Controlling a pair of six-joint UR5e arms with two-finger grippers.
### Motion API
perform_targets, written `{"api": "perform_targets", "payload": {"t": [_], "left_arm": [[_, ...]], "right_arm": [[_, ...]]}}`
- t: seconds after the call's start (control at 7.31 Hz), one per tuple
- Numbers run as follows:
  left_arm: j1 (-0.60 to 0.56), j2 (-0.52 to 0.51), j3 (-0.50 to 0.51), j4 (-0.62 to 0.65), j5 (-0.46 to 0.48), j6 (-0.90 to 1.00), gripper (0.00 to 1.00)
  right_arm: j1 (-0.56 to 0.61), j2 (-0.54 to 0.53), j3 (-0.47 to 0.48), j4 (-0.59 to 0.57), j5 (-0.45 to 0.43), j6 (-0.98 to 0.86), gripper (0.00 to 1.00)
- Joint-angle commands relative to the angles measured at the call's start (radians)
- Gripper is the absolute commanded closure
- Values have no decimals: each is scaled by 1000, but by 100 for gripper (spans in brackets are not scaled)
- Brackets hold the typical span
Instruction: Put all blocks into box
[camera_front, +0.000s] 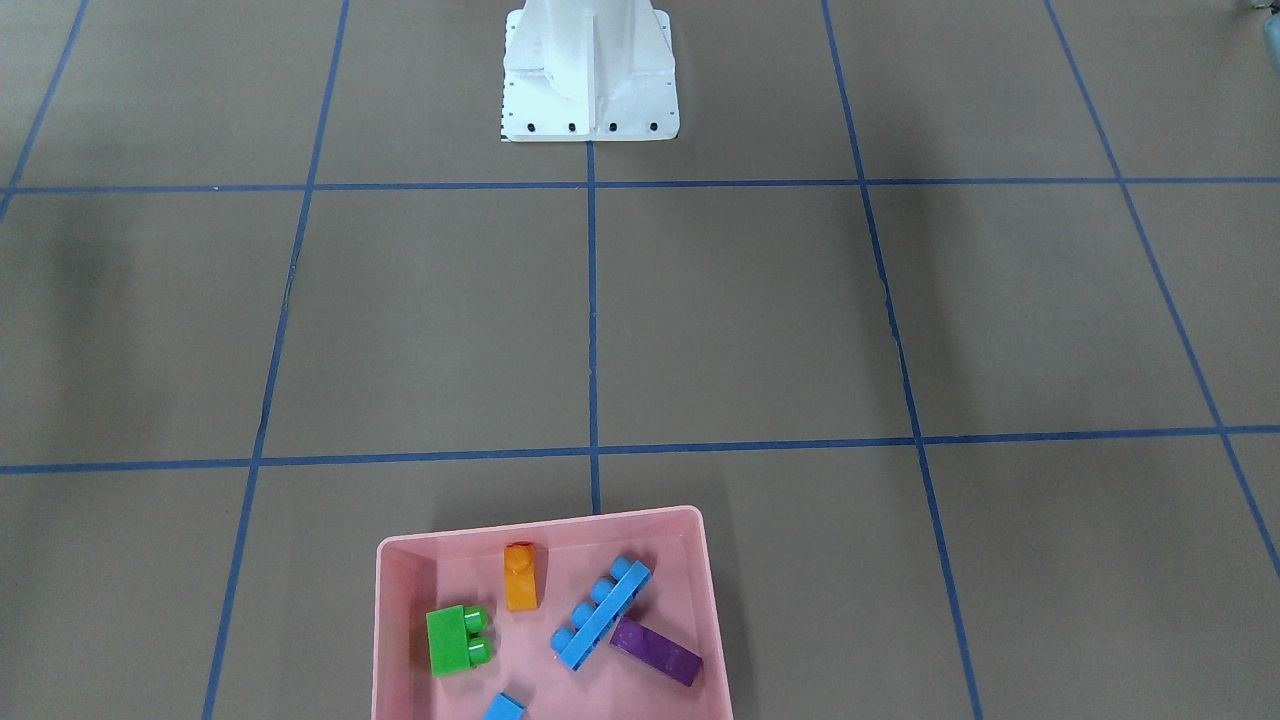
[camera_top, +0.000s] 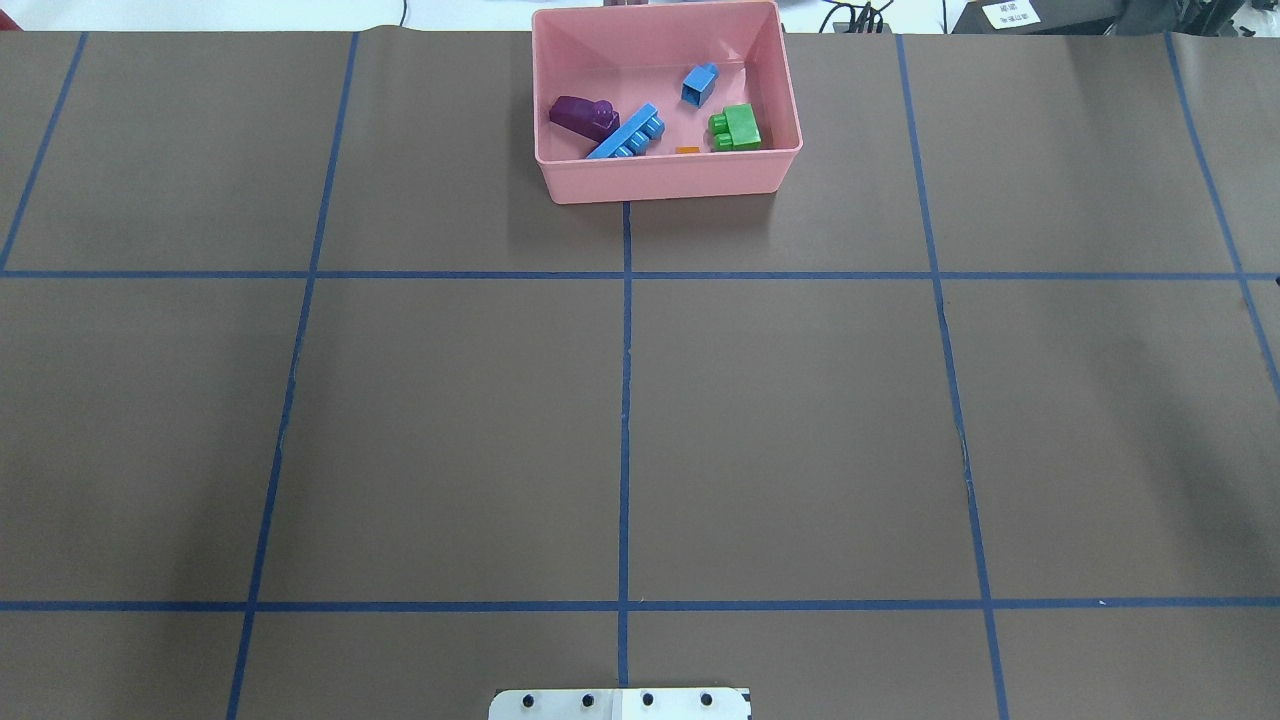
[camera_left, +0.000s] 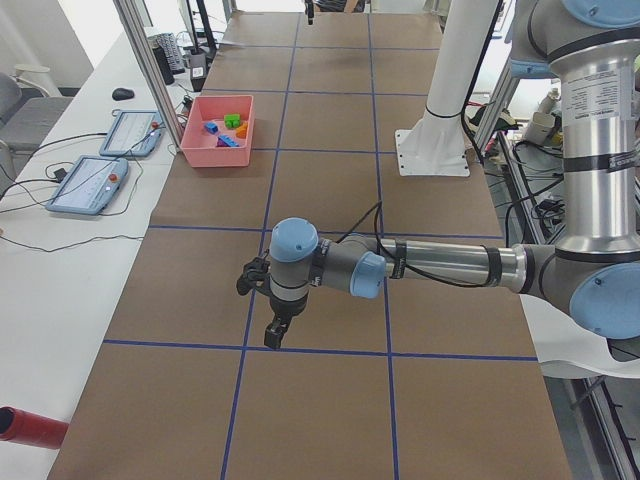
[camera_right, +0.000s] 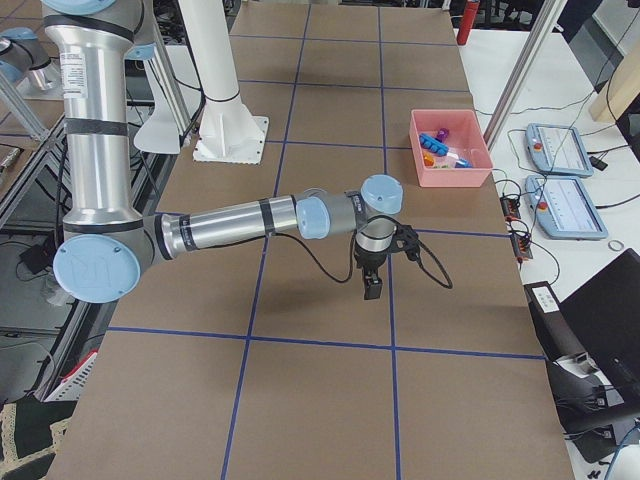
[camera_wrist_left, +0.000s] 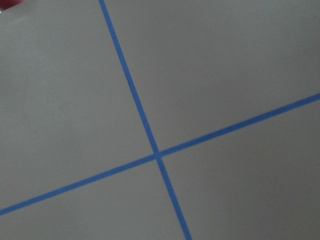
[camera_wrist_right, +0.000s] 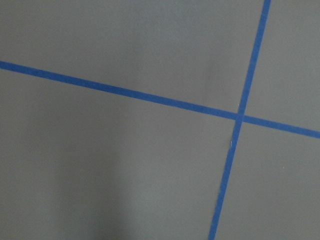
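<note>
Brown gridded table (camera_top: 450, 430) carries the pink box (camera_top: 660, 182) at its far edge, all five blocks inside: orange (camera_front: 521, 580), green (camera_front: 452, 640), long blue (camera_front: 600, 612), purple (camera_front: 655, 650), small blue (camera_front: 505, 708). My left gripper (camera_left: 277, 333) and right gripper (camera_right: 372, 288) hang well away from it — parted or closed, I cannot tell. Only risk, I judge — a careless sweep nudging the box.

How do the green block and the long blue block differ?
The green block is squat with two studs; the long blue block is slim with four in a row. The green block lies apart from the others; the long blue block lies diagonally beside the purple block. Both rest on their sides inside the box.
</note>
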Motion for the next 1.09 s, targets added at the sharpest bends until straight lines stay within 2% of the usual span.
{"api": "perform_targets", "payload": {"t": [0.0,0.14,0.68,0.96], "left_arm": [[-18,-3,-6,102,-33,-9,0],[-27,-14,-8,160,-36,-7,0],[-29,-40,5,172,-73,-71,0],[-29,-41,5,172,-73,-72,0]], "right_arm": [[88,-65,-7,37,98,-20,0],[128,-92,-7,38,120,-87,0],[251,-193,-10,37,167,-250,0],[315,-218,-43,35,181,-323,0]]}}
